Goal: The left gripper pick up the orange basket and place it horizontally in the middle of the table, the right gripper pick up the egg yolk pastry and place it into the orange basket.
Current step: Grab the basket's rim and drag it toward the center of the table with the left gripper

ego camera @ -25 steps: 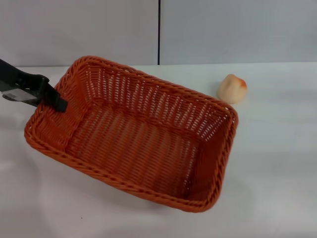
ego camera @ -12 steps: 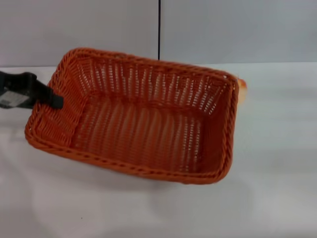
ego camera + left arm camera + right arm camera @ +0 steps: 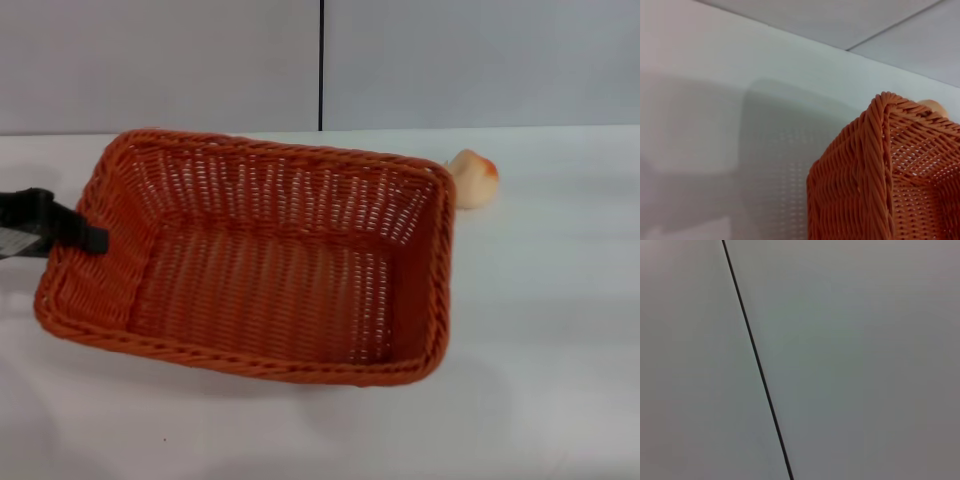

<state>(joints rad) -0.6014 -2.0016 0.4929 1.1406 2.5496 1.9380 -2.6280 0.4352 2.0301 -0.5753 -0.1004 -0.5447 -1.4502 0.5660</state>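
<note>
The orange basket [image 3: 260,290] lies with its long side across the white table [image 3: 560,330], a little left of the middle. My left gripper [image 3: 88,238] reaches in from the left edge and is shut on the basket's left short wall at the rim. In the left wrist view a braided corner of the basket [image 3: 875,170] fills the lower right. The egg yolk pastry [image 3: 474,177] rests on the table just beyond the basket's far right corner and shows as a sliver over the rim [image 3: 935,105] in the left wrist view. The right gripper is out of view.
A grey panelled wall [image 3: 450,60] with a dark vertical seam [image 3: 321,65] backs the table. The right wrist view shows only this wall [image 3: 850,360] and its seam [image 3: 757,360]. Bare tabletop lies to the right of and in front of the basket.
The basket has swung from a diagonal pose to lie across the table and has come down and left with my left gripper. The pastry, mostly hidden half a second ago, shows clearly again.
</note>
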